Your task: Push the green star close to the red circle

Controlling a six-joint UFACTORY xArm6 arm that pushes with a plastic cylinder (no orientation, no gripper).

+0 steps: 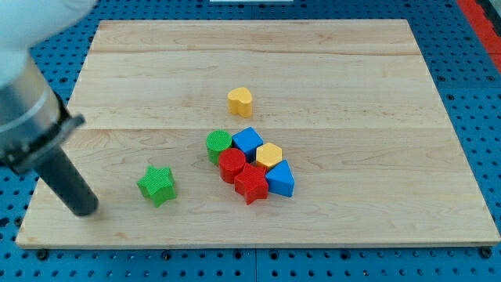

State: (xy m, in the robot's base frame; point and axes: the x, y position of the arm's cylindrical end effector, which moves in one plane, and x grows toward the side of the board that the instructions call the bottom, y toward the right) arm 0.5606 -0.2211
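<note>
Camera view: my tip (84,208) rests on the worktop (352,94) at the view's lower left, no gripper fitted. Green star (156,185) lies just right of it, apart. Red circle (231,164) sits further right, in the cluster beside the green circle (218,144).

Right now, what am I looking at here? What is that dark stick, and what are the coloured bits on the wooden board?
The dark stick is the end of a robot arm. It has no hand and holds nothing; my tip only slides along the wooden board to shove blocks. One camera looks down at the board. The green star sits alone, just to the right of the tip. Further right, the red circle is packed in a cluster with a green circle, red star, two blue blocks and a yellow one. Another yellow block sits above.
</note>
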